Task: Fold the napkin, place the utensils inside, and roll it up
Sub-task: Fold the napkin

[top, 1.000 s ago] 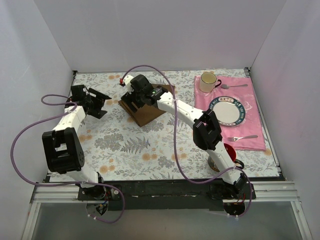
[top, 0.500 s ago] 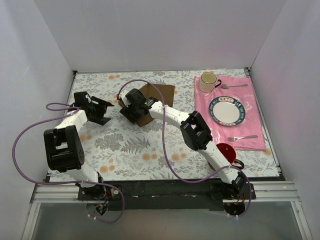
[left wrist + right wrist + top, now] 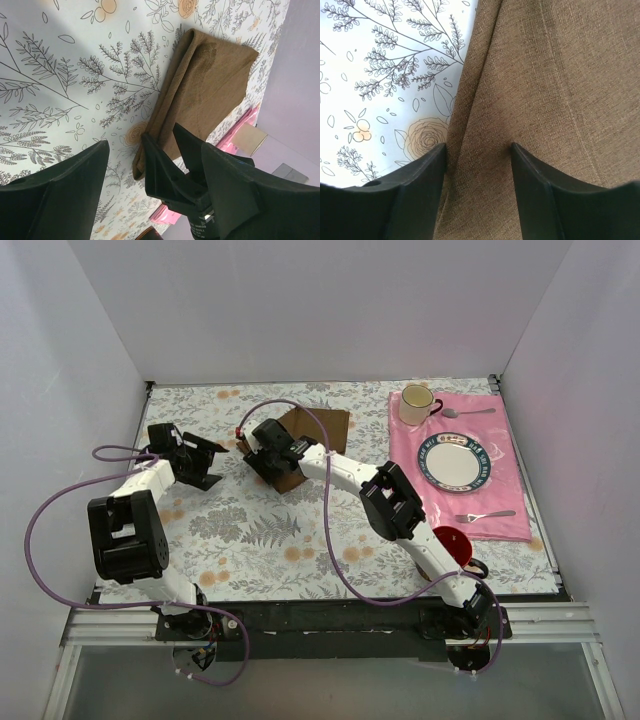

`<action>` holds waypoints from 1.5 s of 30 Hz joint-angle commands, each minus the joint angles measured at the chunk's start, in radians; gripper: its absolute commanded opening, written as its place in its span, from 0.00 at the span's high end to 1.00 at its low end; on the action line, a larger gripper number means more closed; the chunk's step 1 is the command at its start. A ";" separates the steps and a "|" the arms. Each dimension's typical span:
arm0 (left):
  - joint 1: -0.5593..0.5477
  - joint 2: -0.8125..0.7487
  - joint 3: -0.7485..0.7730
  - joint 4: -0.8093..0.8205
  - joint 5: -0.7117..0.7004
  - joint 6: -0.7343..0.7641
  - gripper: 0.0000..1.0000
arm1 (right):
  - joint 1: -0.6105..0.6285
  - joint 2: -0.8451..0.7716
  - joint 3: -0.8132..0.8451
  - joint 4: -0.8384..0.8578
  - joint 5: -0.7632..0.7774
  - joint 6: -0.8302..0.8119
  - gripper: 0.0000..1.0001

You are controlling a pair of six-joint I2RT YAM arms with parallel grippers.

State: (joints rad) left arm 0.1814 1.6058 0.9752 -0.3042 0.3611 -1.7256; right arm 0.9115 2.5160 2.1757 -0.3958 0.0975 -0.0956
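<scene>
the napkin (image 3: 318, 430) lies folded toward 12 o'clock on the table, a flat brown shape with straight edges and one corner pointing to 7 o'clock. up close its cloth is matte with a coarse, linen-like weave, and a soft doubled ridge runs along its long folded side. it rests on a table cover (image 3: 280, 530) printed with grey ferns and pale orange flowers on white.

the right gripper (image 3: 477, 150) is down on the napkin's 7 o'clock edge. its smooth black jaws stand apart, one on each side of the folded ridge, with the cloth flat between them and not pinched.

the left gripper (image 3: 208, 460) sits at 9 o'clock from the napkin, near it but off the cloth, above the printed cover. its broad black jaws are spread wide with nothing between them.

at 3 o'clock lies a glossy pink rectangular placemat (image 3: 505, 480). on it are a round plate (image 3: 455, 462) with a dark patterned rim and white middle, a cream mug (image 3: 415, 403) at the mat's 11 o'clock corner, a silver spoon (image 3: 468, 412) along the far edge and a silver fork (image 3: 487, 514) toward the near edge. a red cup (image 3: 458, 538) sits just off the mat's 7 o'clock corner, partly behind the right arm.
</scene>
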 commanded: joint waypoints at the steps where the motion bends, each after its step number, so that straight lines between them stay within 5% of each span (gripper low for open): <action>1: -0.003 0.017 0.031 0.002 0.033 0.009 0.26 | 0.004 0.020 -0.019 -0.018 0.027 0.028 0.41; 5: -0.036 0.068 0.057 0.004 0.061 0.023 0.25 | 0.004 0.020 -0.043 -0.040 0.050 0.043 0.42; 15: -0.097 0.203 0.106 0.051 0.087 0.055 0.26 | 0.010 0.009 -0.094 -0.052 0.019 0.112 0.65; 24: -0.132 0.293 0.138 0.117 0.087 0.049 0.27 | 0.010 -0.023 -0.119 -0.031 -0.016 0.131 0.67; 29: -0.149 0.339 0.149 0.109 0.061 0.021 0.29 | 0.009 -0.028 -0.110 -0.038 -0.021 0.123 0.64; 36: -0.168 0.378 0.180 0.099 -0.010 0.035 0.39 | 0.007 -0.048 -0.091 -0.061 -0.045 0.120 0.48; 45: -0.168 0.376 0.143 0.112 -0.068 0.055 0.58 | 0.010 -0.071 -0.053 -0.071 -0.074 0.128 0.35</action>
State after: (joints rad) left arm 0.0170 1.9594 1.1534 -0.1593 0.3965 -1.7058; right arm 0.9169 2.4813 2.1025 -0.3546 0.0605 0.0071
